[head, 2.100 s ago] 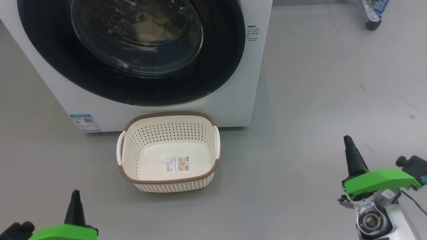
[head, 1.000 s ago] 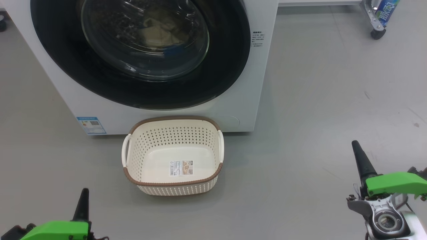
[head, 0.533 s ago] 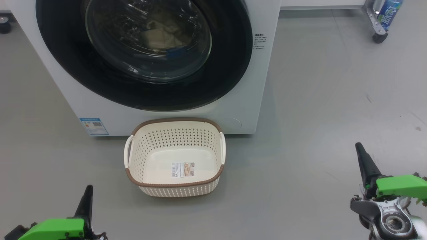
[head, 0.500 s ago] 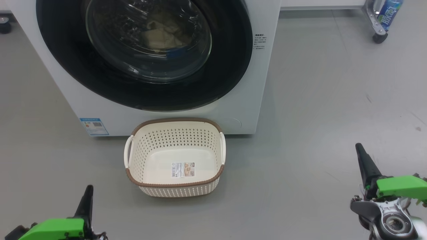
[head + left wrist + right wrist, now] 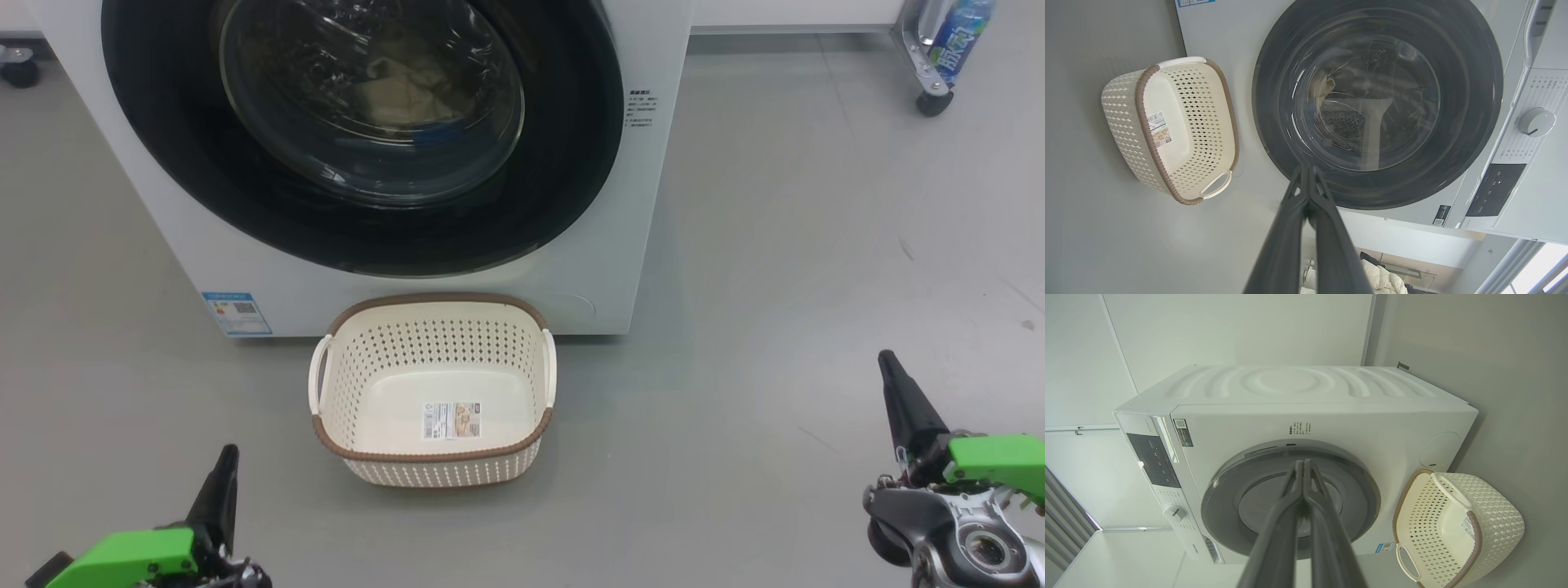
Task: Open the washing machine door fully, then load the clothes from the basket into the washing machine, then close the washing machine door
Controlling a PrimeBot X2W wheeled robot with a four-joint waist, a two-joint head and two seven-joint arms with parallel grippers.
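The white washing machine (image 5: 645, 188) stands at the top of the head view with its black-rimmed round door (image 5: 571, 163) shut against its front. Behind the glass, cream-yellow clothes (image 5: 400, 90) lie in the drum. The cream basket (image 5: 433, 322) sits on the floor in front of the machine and holds only its label sticker. My left gripper (image 5: 227, 457) is shut at the lower left, holding nothing. At the lower right my right gripper (image 5: 888, 363) is shut too, well apart from the basket. The wrist views show the door (image 5: 1274, 122) (image 5: 1363, 486) and the basket (image 5: 1122, 110) (image 5: 1494, 522).
Grey floor (image 5: 775, 286) spreads to the right of the machine. A wheeled metal stand with a blue bottle (image 5: 951, 33) is at the top right. A caster (image 5: 18, 69) shows at the top left. The control panel and dial (image 5: 1535, 121) sit above the door.
The whole head picture has slid down and right, so the camera moved. Both grippers sit about where they were in it and stay shut. Basket and door are as before.
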